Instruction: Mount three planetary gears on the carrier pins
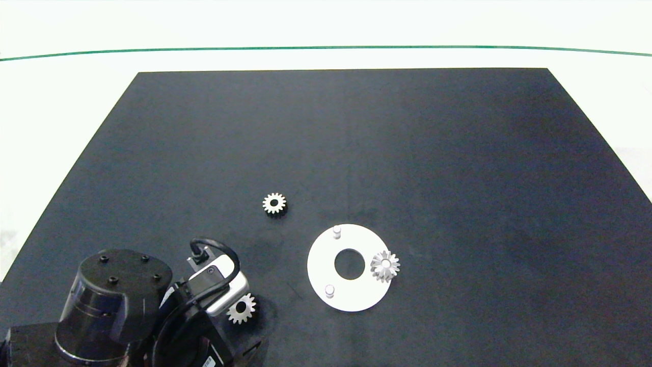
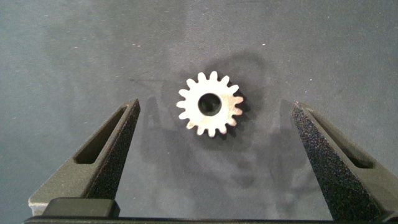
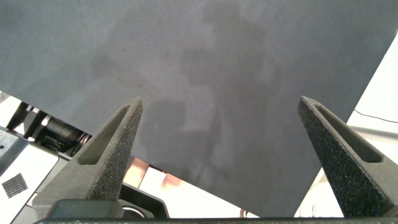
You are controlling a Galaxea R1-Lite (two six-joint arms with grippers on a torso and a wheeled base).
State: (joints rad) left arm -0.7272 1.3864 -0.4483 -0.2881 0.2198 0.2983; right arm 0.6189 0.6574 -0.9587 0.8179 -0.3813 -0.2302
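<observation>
One planetary gear (image 1: 385, 265) sits on a carrier pin at the right edge of the white ring-shaped disc (image 1: 318, 265). Two carrier pins stand bare, one at the far side (image 1: 336, 232) and one at the near side (image 1: 329, 291). A second gear (image 1: 274, 203) lies flat on the mat, up and left of the disc. A third gear (image 1: 241, 308) (image 2: 209, 104) lies flat at the near left, right under my left arm (image 1: 204, 290). My left gripper (image 2: 216, 106) hangs open above it, one finger on each side, not touching. My right gripper (image 3: 221, 101) is open and holds nothing.
A black mat (image 1: 407, 153) covers the white table. The right wrist view shows the mat's edge (image 3: 186, 177) with robot hardware beyond it. The right arm is outside the head view.
</observation>
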